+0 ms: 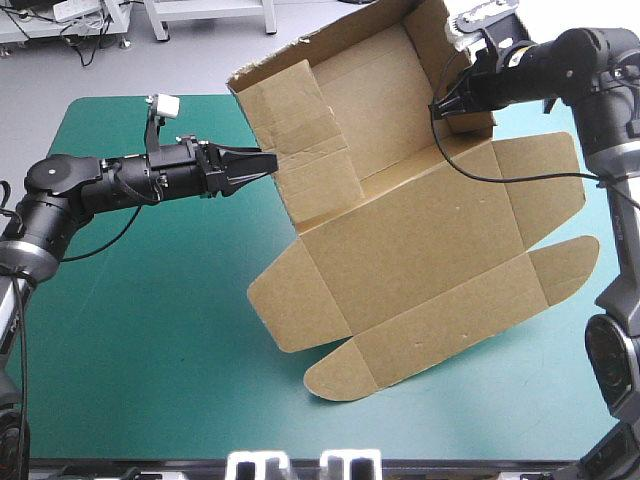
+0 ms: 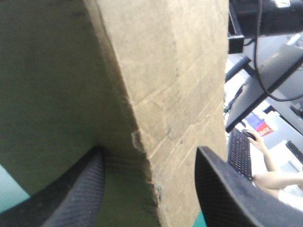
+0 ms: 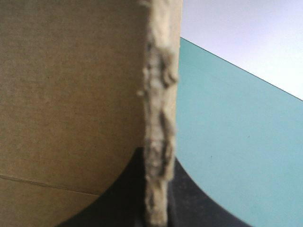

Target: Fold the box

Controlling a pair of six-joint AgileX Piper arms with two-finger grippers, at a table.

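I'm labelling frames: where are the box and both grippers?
box (image 1: 430, 240), high view, flat middle panel.
left gripper (image 1: 266, 160), high view, fingertips at raised wall.
right gripper (image 1: 442, 104), high view, fingertips on raised flap.

From my end the brown cut-sheet cardboard box (image 1: 420, 240) reads as matt, dry paper board, and its cut edge looks rough and fuzzy up close. The broad black fingers (image 2: 222, 189) have a dull, finely grained surface. The teal-green table cover (image 1: 140, 330) looks smooth, no shine.
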